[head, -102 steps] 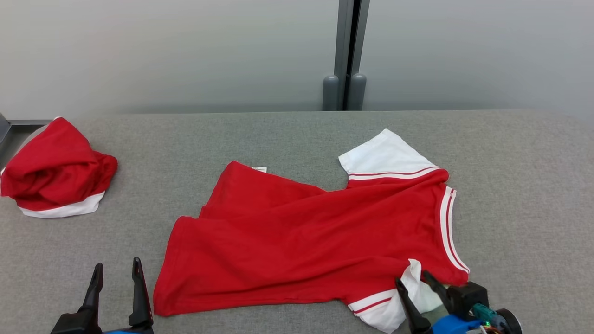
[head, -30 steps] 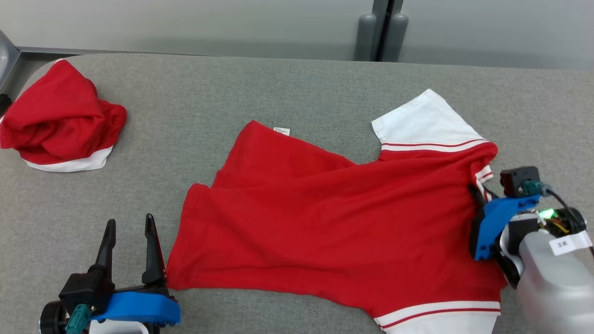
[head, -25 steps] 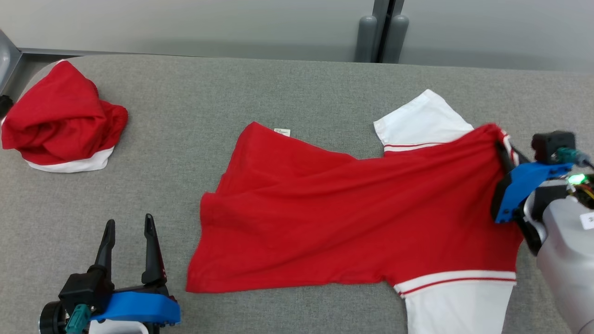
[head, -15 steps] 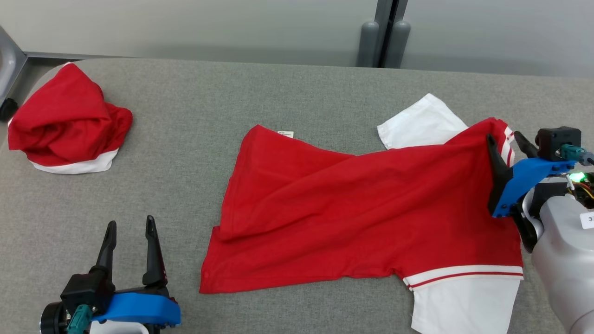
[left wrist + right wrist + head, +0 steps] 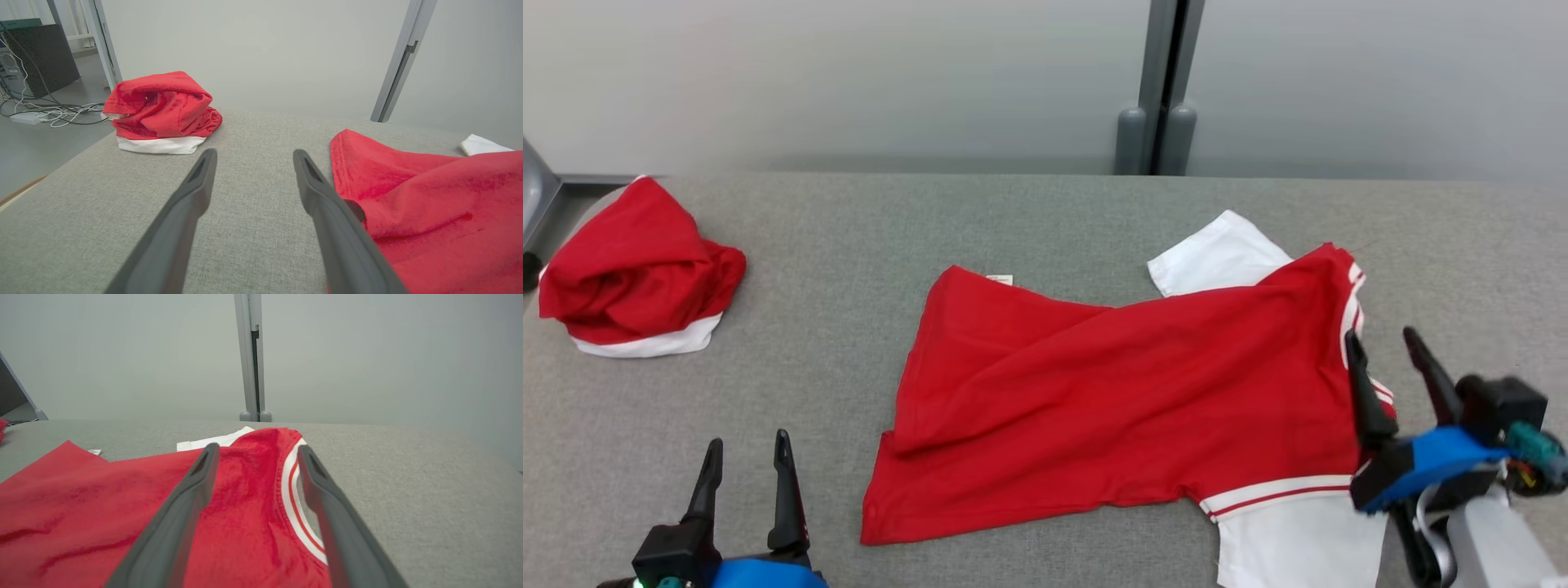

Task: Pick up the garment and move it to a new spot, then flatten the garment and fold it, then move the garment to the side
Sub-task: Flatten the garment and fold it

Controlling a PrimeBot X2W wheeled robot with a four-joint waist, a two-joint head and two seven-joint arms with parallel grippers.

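Red garment (image 5: 1111, 392), white sleeves, striped white collar: is lying spread but wrinkled on the grey padded table (image 5: 1013, 212), from the centre to the right. The collar end is pointing right and the hem left, with one white sleeve on the far side and one at the near edge. Right gripper (image 5: 1380, 335): its fingers are standing wide apart and gripping nothing, at the garment's collar edge. The right wrist view is showing the collar band (image 5: 292, 486) running between the two fingers; whether they are touching the cloth cannot be told. Left gripper (image 5: 749, 441): its fingers are standing parted and empty at the near left, close to the hem corner but apart from it. Second red garment (image 5: 633, 269), crumpled: is sitting at the table's far left, well apart. The head view is giving the whole outline and a small white label (image 5: 1001, 279) at the far hem corner. The left wrist view is adding floor cables (image 5: 61, 114) and a dark cabinet (image 5: 41, 53) beyond the table's left end.
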